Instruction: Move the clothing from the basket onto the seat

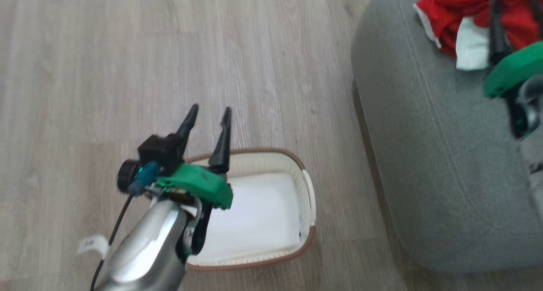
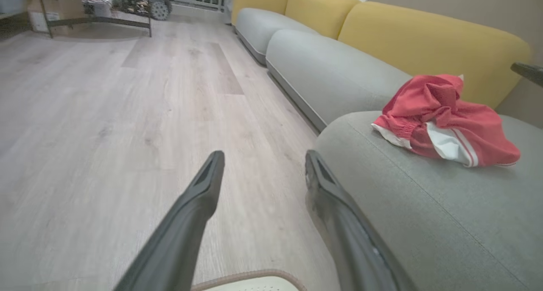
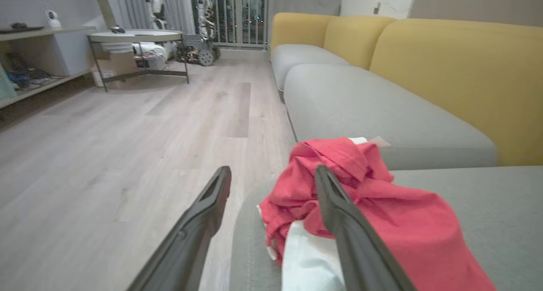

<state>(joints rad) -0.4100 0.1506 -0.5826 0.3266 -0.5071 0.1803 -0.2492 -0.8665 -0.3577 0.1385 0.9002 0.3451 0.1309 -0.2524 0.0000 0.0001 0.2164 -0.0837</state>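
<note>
Nearest, the left gripper (image 1: 210,110) is held above the basket (image 1: 308,189), its fingers spread and nothing pinched between them. The basket stands on the floor (image 1: 85,70) just beside the seat (image 1: 424,155). No red cloth is seen in the part of the basket that is not hidden by the arm, so the task is judged to be far from done.

A knock is the first risk. If the left arm is lowered or swung carelessly, the light basket could be pushed or tipped.

Farther off, the clothing (image 1: 458,11) is seen heaped on the seat, close to a rounded corner. The right gripper (image 3: 272,172) is held at the heap, its fingers spread. One finger lies across the cloth, but nothing appears to be clamped.

The greater risk is judged to be here. Mesh cloth is easily caught on a fingertip. If the right arm is drawn back low, a fold could be dragged along and the heap pulled over the edge onto the floor. A lift clear of the cloth is called for before any sideways move.
</note>
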